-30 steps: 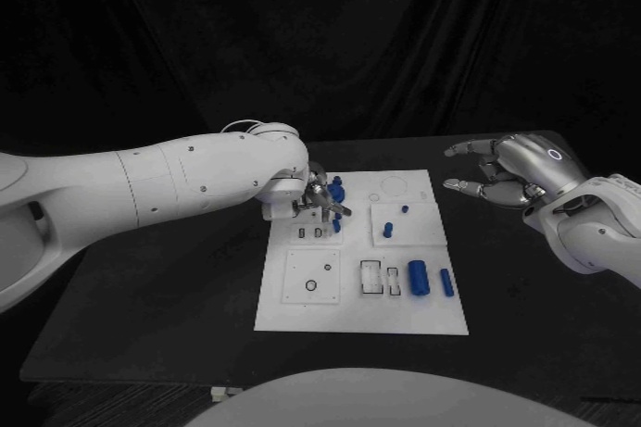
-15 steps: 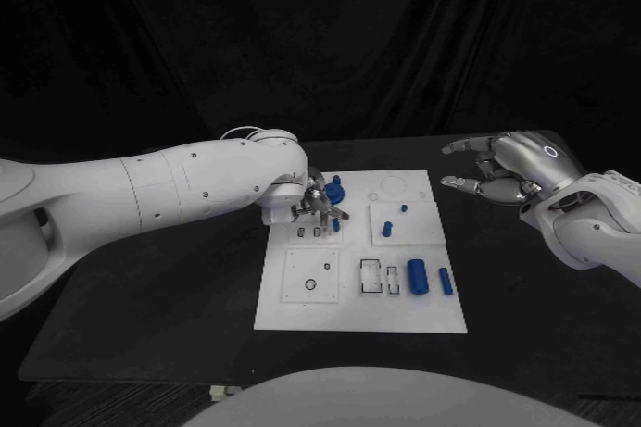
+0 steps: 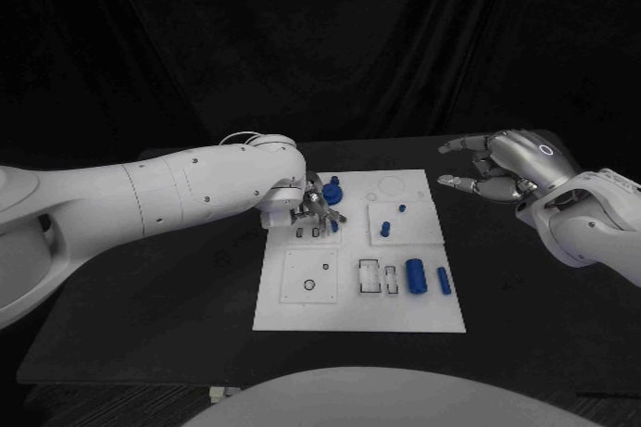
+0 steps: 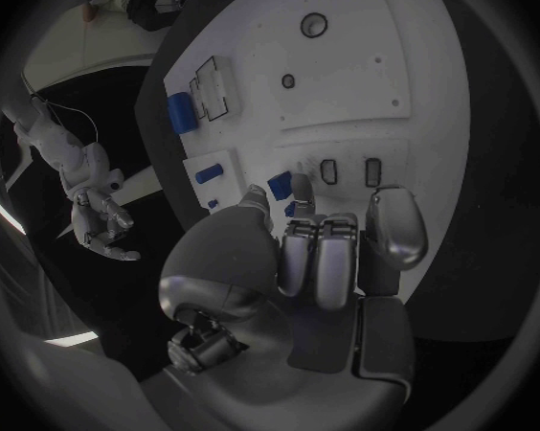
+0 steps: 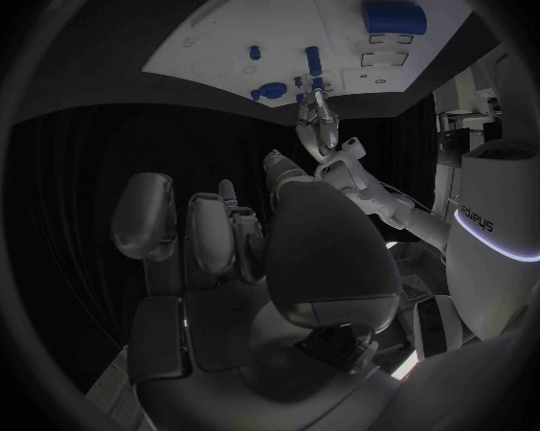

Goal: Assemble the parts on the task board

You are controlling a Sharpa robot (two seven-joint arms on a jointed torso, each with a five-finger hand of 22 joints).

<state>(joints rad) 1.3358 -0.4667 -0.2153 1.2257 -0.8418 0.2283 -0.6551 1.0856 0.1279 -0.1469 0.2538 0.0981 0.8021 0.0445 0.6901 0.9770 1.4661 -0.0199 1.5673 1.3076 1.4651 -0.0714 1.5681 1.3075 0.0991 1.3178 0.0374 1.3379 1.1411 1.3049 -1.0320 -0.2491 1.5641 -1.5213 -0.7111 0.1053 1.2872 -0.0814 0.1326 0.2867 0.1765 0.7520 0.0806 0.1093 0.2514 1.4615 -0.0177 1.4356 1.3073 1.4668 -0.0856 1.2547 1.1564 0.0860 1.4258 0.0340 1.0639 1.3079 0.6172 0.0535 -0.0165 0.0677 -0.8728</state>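
The white task board lies mid-table. My left hand is over its far left corner, fingers curled in. There its thumb and fingertips hang above a small blue part beside two small slots. A rounder blue part sits just beyond the hand. A blue peg and a tiny blue stud stand on the right half. A thick blue cylinder and a thinner one lie near the right edge. My right hand hovers open off the board's far right corner, holding nothing.
A square plate with a small round hole and two rectangular recesses mark the board's near half. A faint ring marks its far right part. Black table surrounds the board.
The left hand stays at the same corner of the board with its fingers above the small blue part. The right hand has hardly moved.
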